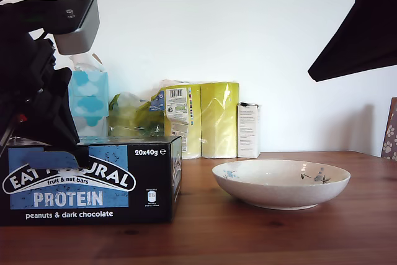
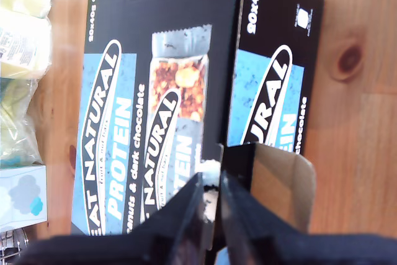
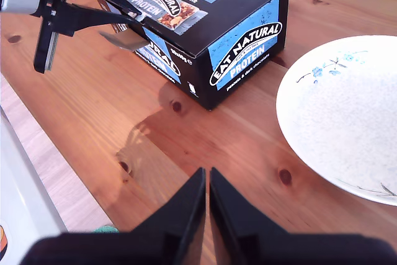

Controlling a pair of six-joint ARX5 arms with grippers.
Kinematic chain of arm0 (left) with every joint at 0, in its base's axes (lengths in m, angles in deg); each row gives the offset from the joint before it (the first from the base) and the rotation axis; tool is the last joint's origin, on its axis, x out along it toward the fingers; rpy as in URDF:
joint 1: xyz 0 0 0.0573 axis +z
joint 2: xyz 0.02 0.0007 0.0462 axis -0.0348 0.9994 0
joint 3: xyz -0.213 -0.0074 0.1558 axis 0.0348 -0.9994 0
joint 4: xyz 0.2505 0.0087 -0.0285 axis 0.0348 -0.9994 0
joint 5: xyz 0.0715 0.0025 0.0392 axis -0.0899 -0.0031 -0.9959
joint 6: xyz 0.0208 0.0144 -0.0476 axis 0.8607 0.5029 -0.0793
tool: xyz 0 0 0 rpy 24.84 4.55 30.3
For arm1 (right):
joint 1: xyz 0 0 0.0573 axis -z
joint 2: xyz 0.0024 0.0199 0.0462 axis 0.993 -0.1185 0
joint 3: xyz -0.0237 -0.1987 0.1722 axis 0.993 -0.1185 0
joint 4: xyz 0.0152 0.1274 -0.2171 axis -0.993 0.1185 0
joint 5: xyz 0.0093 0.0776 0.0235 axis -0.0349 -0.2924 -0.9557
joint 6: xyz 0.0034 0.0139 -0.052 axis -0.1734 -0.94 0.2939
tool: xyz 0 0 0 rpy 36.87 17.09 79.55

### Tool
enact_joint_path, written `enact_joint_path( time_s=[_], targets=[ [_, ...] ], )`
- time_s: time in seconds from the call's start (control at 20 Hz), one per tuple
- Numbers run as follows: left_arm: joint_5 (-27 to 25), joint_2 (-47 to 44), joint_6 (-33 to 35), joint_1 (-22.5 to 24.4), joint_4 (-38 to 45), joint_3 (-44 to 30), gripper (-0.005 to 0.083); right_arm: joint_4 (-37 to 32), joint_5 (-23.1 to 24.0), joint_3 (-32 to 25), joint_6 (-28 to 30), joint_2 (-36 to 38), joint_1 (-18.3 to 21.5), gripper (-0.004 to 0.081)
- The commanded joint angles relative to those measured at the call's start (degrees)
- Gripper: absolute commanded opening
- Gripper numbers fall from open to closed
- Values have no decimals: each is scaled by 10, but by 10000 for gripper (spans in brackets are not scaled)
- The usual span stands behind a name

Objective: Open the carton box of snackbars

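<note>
While my two arms sit apart over the wooden table (image 3: 205,134), the parts read as follows.

First gripper: my first gripper (image 2: 212,200) has its jaws drawn almost together on the edge of a lifted flap (image 2: 279,184) at one end of the carton box (image 2: 167,60); only a thin strip of card shows between the fingertips.

Carton box relative to first gripper: the box lies directly beyond and beneath the fingertips, its printed top stretching away from them, with the brown inside of the flap just beside them.

First arm in the exterior view: the dark arm covers the upper front edge of the carton box (image 1: 93,181) at the exterior view's left.

Second gripper: my second gripper (image 3: 207,206) hangs above bare wood with its jaws pressed together and nothing between them.

Carton box relative to second gripper: the carton box (image 3: 217,29) stands well ahead of the fingertips, not touching them; my first gripper (image 3: 127,26) appears at its far end.

Bowl: a white bowl (image 1: 282,181) with a floral print rests on the table just beside the box, ahead of my second gripper and off to one side.

Background: a tissue box (image 1: 89,94), yellow packs (image 1: 201,119) and a small white carton (image 1: 248,130) stand behind the box, against the wall.

Snackbars: none visible apart from the bar printed on the lid.
</note>
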Motion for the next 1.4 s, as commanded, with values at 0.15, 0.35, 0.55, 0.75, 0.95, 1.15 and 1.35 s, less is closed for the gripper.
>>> enact_joint_path(
  time_s=[0.15,0.35,0.55,0.75,0.95,1.15,1.35],
  targets=[
    [-11,4,24,0,12,-2,-19,-2,0,0,2,-1,-5,-13],
    [-31,4,36,0,23,10,-18,-2,0,0,2,-1,-5,-13],
    [-36,4,63,0,28,43,-18,-2,0,0,2,-1,-5,-13],
    [-36,4,62,3,27,100,-14,-2,0,0,2,-1,-5,-13],
    [-36,4,42,11,19,123,-7,-2,0,0,2,-1,-5,-13],
    [-21,4,-24,11,-37,123,307,-2,0,0,2,-1,-5,-13],
    [35,5,-75,9,-153,123,561,-3,0,0,2,-1,-5,-13]
  ],
)
